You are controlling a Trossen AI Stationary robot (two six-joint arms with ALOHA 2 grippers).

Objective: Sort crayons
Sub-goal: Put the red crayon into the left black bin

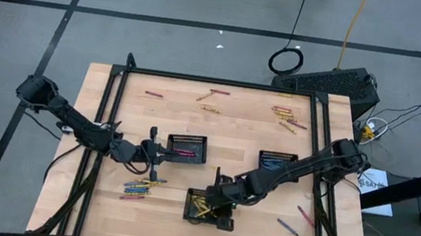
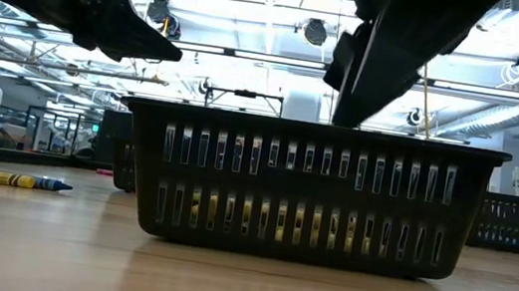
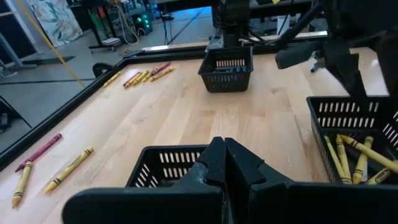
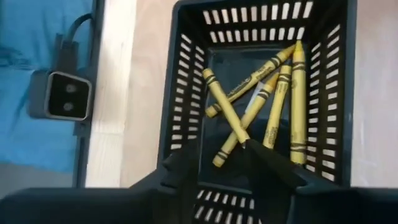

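Three black mesh trays stand on the wooden table. The near tray (image 1: 190, 206) holds several yellow crayons (image 4: 273, 93). My right gripper (image 4: 217, 162) hangs over it, slanting down, open, its fingers just above the tray (image 2: 313, 193). My left gripper (image 3: 224, 158) is shut with nothing between its fingers. It points level toward the table's right, at the left wall of the tray (image 1: 189, 140) with pink crayons (image 1: 183, 153). The third tray (image 1: 279, 155) stands at the right. Loose crayons (image 1: 140, 186) lie in a heap on the table left of the near tray. My right gripper has one fingertip (image 4: 264, 158) right at the lower end (image 4: 244, 138) of a yellow crayon that lies slanted across the others in the tray. Whether the fingertip touches it, I cannot tell.
More loose crayons lie near the far edge (image 1: 209, 95) and far right (image 1: 284, 115), and two lie at the near right (image 1: 290, 225). A black frame rail (image 1: 215, 81) runs round the table. A small camera (image 4: 65, 93) sits by the table's near edge.
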